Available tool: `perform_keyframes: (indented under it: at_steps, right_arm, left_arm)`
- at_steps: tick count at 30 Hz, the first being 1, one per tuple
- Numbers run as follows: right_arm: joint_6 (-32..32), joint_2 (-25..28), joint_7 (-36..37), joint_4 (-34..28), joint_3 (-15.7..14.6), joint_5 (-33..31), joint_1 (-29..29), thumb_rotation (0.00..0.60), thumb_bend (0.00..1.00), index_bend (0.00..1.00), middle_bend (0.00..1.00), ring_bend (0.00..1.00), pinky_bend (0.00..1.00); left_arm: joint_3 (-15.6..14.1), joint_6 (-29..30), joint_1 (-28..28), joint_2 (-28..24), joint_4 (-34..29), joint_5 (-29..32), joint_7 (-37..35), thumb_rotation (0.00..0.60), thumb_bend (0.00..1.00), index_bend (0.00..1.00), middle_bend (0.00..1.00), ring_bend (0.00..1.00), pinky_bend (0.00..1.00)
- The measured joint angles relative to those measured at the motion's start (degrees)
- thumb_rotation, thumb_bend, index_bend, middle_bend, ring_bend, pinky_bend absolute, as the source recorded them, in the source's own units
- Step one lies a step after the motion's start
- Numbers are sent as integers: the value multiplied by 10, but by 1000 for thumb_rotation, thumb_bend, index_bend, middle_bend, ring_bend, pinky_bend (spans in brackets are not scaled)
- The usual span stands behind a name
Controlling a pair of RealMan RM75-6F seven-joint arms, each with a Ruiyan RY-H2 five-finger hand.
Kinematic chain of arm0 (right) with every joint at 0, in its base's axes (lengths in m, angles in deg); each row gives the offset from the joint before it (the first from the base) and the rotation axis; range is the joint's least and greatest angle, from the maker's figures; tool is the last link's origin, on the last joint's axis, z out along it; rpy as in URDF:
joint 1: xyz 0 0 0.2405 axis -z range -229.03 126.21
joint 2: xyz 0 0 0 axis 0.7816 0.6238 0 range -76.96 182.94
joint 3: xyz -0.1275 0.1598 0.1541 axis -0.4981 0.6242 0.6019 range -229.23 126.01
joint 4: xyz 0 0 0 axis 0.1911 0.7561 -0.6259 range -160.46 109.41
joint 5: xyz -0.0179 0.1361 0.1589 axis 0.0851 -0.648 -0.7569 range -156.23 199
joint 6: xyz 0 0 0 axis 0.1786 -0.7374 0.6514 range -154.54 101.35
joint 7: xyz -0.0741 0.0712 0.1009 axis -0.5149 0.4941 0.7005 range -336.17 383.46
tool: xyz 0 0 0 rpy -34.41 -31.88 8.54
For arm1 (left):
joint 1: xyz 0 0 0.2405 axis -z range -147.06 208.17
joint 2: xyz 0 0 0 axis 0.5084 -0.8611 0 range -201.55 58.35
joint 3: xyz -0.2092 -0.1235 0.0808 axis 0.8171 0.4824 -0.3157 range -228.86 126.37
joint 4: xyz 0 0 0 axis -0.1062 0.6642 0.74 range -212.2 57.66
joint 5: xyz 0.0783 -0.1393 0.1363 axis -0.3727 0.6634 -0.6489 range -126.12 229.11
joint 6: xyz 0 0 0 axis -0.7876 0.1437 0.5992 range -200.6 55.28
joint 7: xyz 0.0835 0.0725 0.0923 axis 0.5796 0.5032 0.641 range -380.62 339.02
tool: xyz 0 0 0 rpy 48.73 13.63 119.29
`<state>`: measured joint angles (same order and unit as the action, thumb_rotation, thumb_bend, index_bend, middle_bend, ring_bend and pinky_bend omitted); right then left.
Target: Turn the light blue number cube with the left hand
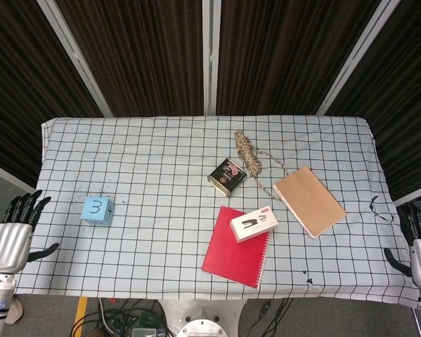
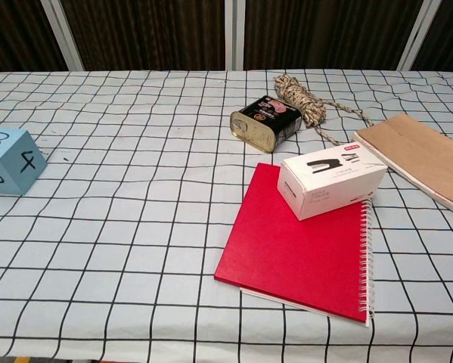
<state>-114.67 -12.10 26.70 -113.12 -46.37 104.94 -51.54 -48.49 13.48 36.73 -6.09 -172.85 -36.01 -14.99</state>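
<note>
Across the whole scene you have the table (image 1: 161, 161) under a white cloth with a black grid, and everything on it lies well apart from your working side. Largest of the loose things is the red spiral notebook (image 1: 235, 247) near the front middle, with a small white stapler box (image 1: 254, 224) lying on its upper corner; beside them to the right sits a brown-covered notebook (image 1: 308, 201), and behind those a dark tin (image 1: 227, 176) lying on its side next to a coil of twine (image 1: 248, 152). Your target, the light blue number cube (image 1: 98, 210), stands alone toward the left edge of the table, a 3 on top in the head view, with a 4 and another digit on the sides the chest view shows. It looks light and rigid, probably foam or painted wood, with flat faces that could slip under smooth fingers, so you would do best to pinch two opposite side faces and roll it over an edge rather than lift it high. The left robot hand (image 1: 12, 235) hangs off the table's left edge, near the cube but not touching it, fingers spread and holding nothing. The right robot hand (image 1: 419, 246) is only partly in view at the right edge; its fingers look extended and nothing shows in them.
</note>
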Motion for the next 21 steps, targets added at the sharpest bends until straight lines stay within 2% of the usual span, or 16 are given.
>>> perform_keyframes:
  at_steps: [13,15,16,17,18,20,21]
  right_arm:
    - [-11,5,5,-5,4,1,3,600,194,0,0,0,0]
    - [-12,5,4,-5,6,1,3,600,194,0,0,0,0]
    - [-12,5,4,-5,7,0,2,600,193,0,0,0,0]
    - [-13,6,5,-6,8,0,2,600,193,0,0,0,0]
    - [-14,6,6,-7,9,-1,2,600,193,0,0,0,0]
    - [-17,7,9,-7,10,-1,3,600,193,0,0,0,0]
    - [-20,8,11,-7,11,-1,4,600,193,0,0,0,0]
  left_arm:
    - [-2,1,0,0,-5,-5,5,600,0,99,0,0,43]
    - [-5,-2,2,-1,-7,-11,6,600,0,99,24,9,85]
    - [-6,-3,3,-2,-8,-13,7,600,0,99,79,57,159]
    - [-7,-4,3,-2,-10,-16,7,600,22,99,209,189,308]
    - [-9,-5,5,-2,-12,-18,6,600,52,99,308,302,412]
    - [-12,-11,7,-2,-14,-21,6,600,210,126,596,630,679]
    - [-15,-19,9,-3,-17,-21,4,600,285,153,679,716,738]
